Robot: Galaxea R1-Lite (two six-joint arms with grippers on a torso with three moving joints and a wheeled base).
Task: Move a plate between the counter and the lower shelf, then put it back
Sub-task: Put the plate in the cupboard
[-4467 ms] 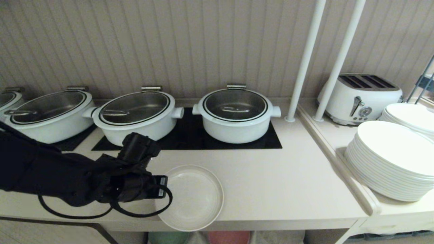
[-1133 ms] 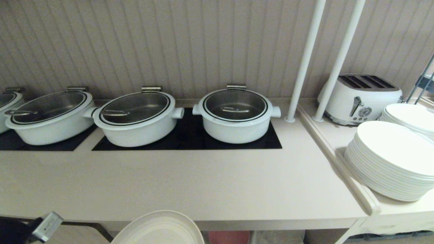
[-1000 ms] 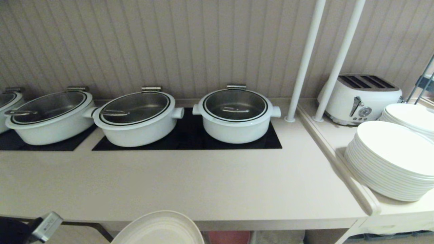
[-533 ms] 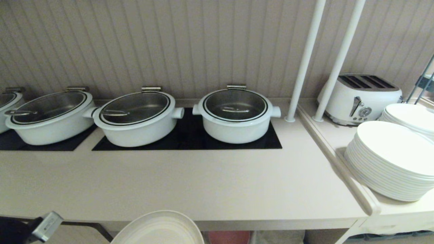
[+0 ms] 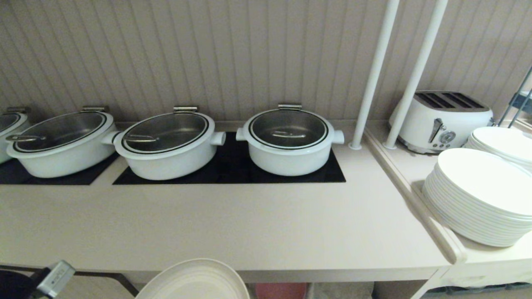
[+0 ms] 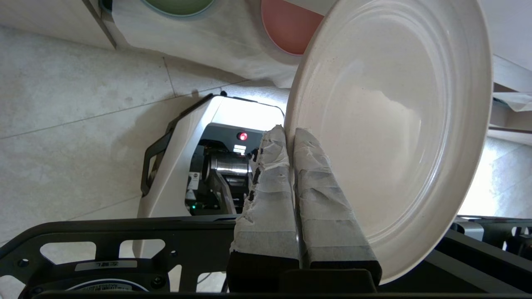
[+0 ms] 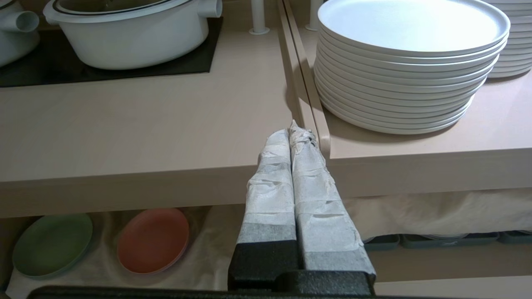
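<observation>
The cream plate (image 5: pixel 193 282) hangs tilted just below and in front of the counter's (image 5: pixel 249 224) front edge. My left gripper (image 6: pixel 289 131) is shut on its rim, one taped finger on each face of the plate (image 6: pixel 395 124). Under the counter, the lower shelf (image 7: pixel 216 249) shows its whitish cloth lining, with a pink plate (image 7: pixel 153 240) and a green plate (image 7: pixel 52 245) lying on it. My right gripper (image 7: pixel 294 131) is shut and empty, held still in front of the counter edge.
Four white pots (image 5: pixel 289 141) stand on black hob panels (image 5: pixel 232 170) at the back. To the right are two white poles (image 5: pixel 374 74), a toaster (image 5: pixel 442 120) and stacks of large white plates (image 5: pixel 482 195). Dark trays (image 7: pixel 432 240) lie on the lower shelf's right side.
Earlier the plate lay on the counter with my left gripper at its left rim. Now it hangs below the front edge in that gripper. Over the last second it has barely moved.
</observation>
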